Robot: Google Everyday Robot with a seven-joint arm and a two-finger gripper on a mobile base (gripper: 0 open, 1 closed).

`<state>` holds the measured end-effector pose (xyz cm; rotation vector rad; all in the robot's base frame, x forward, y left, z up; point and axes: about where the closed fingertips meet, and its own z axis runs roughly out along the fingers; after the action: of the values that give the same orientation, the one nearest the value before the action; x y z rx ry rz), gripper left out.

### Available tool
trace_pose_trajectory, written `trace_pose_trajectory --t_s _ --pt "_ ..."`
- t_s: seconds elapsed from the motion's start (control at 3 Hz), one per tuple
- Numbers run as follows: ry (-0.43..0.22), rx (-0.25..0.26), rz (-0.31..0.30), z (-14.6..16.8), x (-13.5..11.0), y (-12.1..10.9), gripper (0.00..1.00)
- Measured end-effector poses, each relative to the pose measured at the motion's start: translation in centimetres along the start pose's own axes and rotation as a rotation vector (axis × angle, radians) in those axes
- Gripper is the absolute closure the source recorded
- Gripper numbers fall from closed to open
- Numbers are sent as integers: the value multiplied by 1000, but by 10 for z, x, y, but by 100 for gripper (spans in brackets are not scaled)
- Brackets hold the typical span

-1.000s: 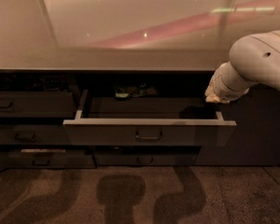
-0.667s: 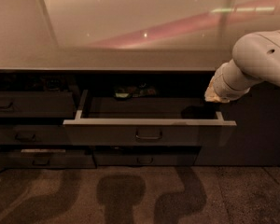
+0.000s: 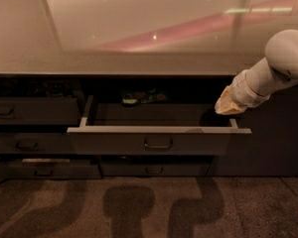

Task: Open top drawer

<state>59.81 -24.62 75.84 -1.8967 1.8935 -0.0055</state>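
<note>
The top drawer [image 3: 114, 142] stands pulled out from the dark cabinet under the counter. Its wide front faces me, with a small loop handle [image 3: 158, 144] at its centre. The inner tray shows behind the front, and small items [image 3: 133, 100] lie at its back. My white arm [image 3: 283, 63] comes in from the right. The gripper [image 3: 227, 105] at the arm's beige end hangs just above the drawer's right rear corner, apart from the handle.
Narrower dark drawers [image 3: 35, 112] [image 3: 25, 144] stand partly open to the left. A bottom-left drawer [image 3: 44, 168] is slightly out, and another [image 3: 154, 168] lies below the open one. A glossy countertop [image 3: 139, 38] runs above. Arm shadows fall on the speckled floor [image 3: 139, 207].
The arm has turned at the wrist and dipped slightly. The drawer stays pulled out by the same amount.
</note>
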Motion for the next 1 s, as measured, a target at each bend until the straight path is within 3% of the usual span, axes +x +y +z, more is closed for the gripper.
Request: trace_pose_trajectory --t_s 0.67,1.0 --pt "21 7 5 2 0 -1 100" --pt "105 51 52 47 52 -13 100"
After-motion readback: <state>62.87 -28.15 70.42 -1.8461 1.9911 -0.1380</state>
